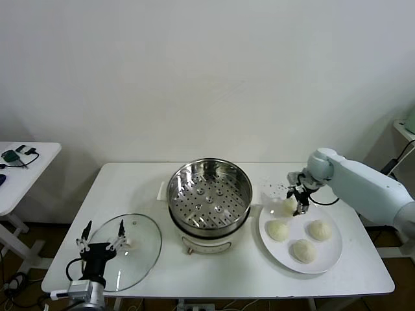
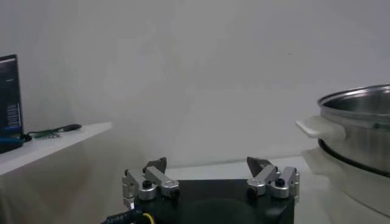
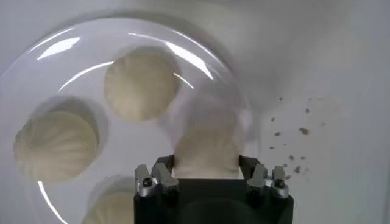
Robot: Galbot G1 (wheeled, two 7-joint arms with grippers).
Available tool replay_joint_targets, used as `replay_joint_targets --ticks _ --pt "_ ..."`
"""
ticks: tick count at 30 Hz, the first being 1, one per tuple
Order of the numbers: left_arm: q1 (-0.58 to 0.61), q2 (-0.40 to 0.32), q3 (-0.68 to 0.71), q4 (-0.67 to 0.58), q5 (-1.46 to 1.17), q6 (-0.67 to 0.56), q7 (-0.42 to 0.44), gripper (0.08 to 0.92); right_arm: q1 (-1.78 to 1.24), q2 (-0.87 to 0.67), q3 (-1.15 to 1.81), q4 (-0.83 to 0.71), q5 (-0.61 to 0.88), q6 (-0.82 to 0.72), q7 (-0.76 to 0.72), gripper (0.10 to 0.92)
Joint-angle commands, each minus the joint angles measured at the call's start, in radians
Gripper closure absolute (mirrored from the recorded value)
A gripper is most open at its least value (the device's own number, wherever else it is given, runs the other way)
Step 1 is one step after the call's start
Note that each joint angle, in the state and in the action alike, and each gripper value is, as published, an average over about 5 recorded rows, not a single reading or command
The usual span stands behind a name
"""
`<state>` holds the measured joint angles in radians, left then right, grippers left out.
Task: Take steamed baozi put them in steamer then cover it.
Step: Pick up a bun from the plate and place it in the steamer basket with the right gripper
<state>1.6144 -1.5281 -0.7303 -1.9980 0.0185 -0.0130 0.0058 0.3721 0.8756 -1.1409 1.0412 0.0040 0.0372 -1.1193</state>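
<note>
The steamer [image 1: 209,191] stands at the table's centre, its perforated basket holding nothing; its rim and handle show in the left wrist view [image 2: 359,115]. The cover [image 1: 126,249] lies flat at the front left. Three baozi [image 1: 278,230] [image 1: 320,229] [image 1: 303,250] lie on a white plate [image 1: 331,262] at the right. My right gripper [image 1: 299,202] is over the plate's far-left edge, shut on the fourth baozi [image 1: 288,206]. In the right wrist view that baozi [image 3: 204,143] fills the gap between the gripper's [image 3: 204,165] fingers. My left gripper [image 1: 102,234] [image 2: 207,165] is open and empty over the cover.
Dark crumbs [image 1: 272,188] [image 3: 292,131] lie on the table just behind the plate. A second white table [image 1: 26,168] with small items stands at the far left. The white wall is close behind.
</note>
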Motion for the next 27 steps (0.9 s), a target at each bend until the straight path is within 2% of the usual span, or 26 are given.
replay_joint_targets --ticks 1,6,12,18,27 --pt "0.008 0.002 -0.001 0.000 -0.001 0.001 0.002 0.177 0.346 0.043 -0.237 0.065 0.064 0.193 -0.012 0.308" --pt "0.016 0.003 0.000 0.001 -0.002 0.000 0.010 0.177 0.470 0.148 -0.260 0.080 0.000 0.358 -0.013 0.304" --pt "0.022 0.004 0.006 -0.002 -0.001 0.000 0.016 0.177 0.489 0.269 -0.227 0.158 -0.063 0.444 -0.005 0.304" --pt "0.028 0.010 0.015 -0.008 0.000 0.004 0.016 0.177 0.402 0.372 -0.175 0.211 -0.209 0.499 0.009 0.304" --pt "0.033 0.034 0.022 -0.024 0.000 0.016 0.015 0.177 0.209 0.456 -0.111 0.154 -0.423 0.576 0.044 0.304"
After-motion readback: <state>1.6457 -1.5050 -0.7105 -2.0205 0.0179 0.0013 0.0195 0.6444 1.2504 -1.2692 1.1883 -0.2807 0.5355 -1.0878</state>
